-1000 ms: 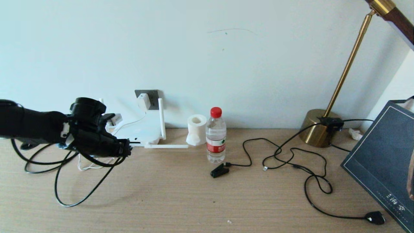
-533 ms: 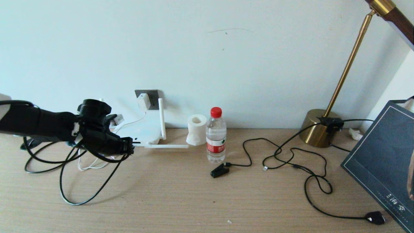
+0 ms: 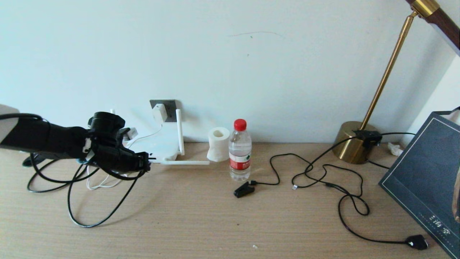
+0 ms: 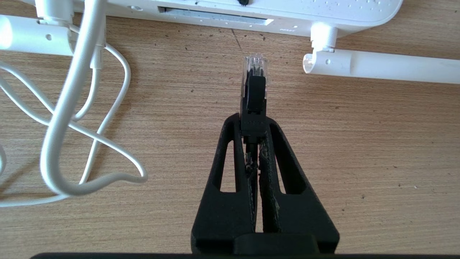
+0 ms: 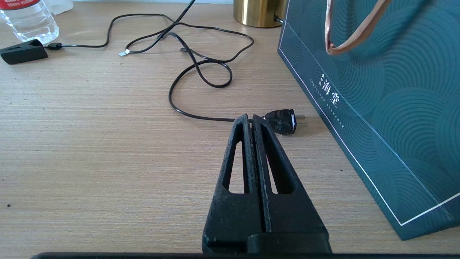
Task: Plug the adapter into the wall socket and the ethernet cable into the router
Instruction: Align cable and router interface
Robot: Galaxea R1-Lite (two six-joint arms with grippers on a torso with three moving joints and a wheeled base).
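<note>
Tool (image 4: 253,124) pinching one ethernet cable (image 4: 254,82) plug.

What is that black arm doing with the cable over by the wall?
The left gripper pinches the ethernet cable just behind its clear plug, aimed at the router and not yet in. The adapter already sits in the wall socket. The right gripper is shut and empty over the desk.

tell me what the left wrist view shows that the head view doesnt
Only the left wrist view: the ethernet cable's clear plug tip short of the router's port edge. Only the head view: the adapter in the wall socket, a water bottle and a brass lamp. Both: the left hand shut on the ethernet cable.
</note>
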